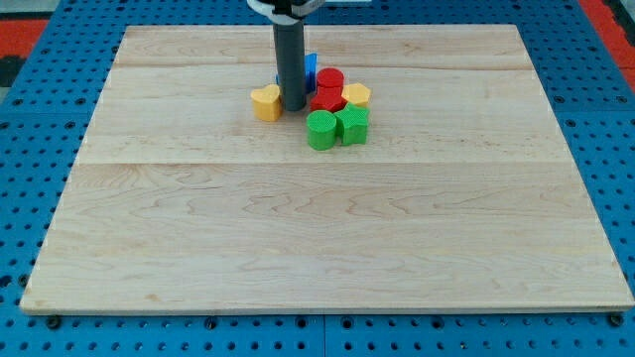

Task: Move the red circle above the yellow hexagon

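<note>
The red circle [330, 79] is a short red cylinder in a tight cluster near the top middle of the wooden board [327, 238]. The yellow hexagon [356, 94] sits just to its right and slightly lower, touching or nearly touching it. My tip [294, 105] is the lower end of a dark rod, standing just left of the cluster, between a yellow heart-shaped block [266, 102] on its left and the red blocks on its right. A second red block [326, 101] lies just below the red circle; its shape is unclear.
A blue block [311, 69] is mostly hidden behind the rod. A green cylinder [320, 130] and a green star-like block [351, 125] sit at the cluster's bottom edge. A blue perforated surface [40, 119] surrounds the board.
</note>
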Tool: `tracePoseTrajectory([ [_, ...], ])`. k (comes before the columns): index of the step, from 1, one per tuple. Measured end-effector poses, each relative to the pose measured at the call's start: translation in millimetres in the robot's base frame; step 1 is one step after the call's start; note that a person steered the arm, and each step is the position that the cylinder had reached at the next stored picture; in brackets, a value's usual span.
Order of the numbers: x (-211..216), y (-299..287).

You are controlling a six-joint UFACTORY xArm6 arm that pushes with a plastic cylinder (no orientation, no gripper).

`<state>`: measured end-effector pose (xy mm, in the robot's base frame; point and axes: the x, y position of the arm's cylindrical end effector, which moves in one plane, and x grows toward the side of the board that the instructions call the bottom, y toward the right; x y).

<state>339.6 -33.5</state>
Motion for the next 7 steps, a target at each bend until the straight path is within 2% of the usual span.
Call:
tracePoseTrajectory([
  [2,-13,3],
  [3,-34,4],
  [7,-47,48],
])
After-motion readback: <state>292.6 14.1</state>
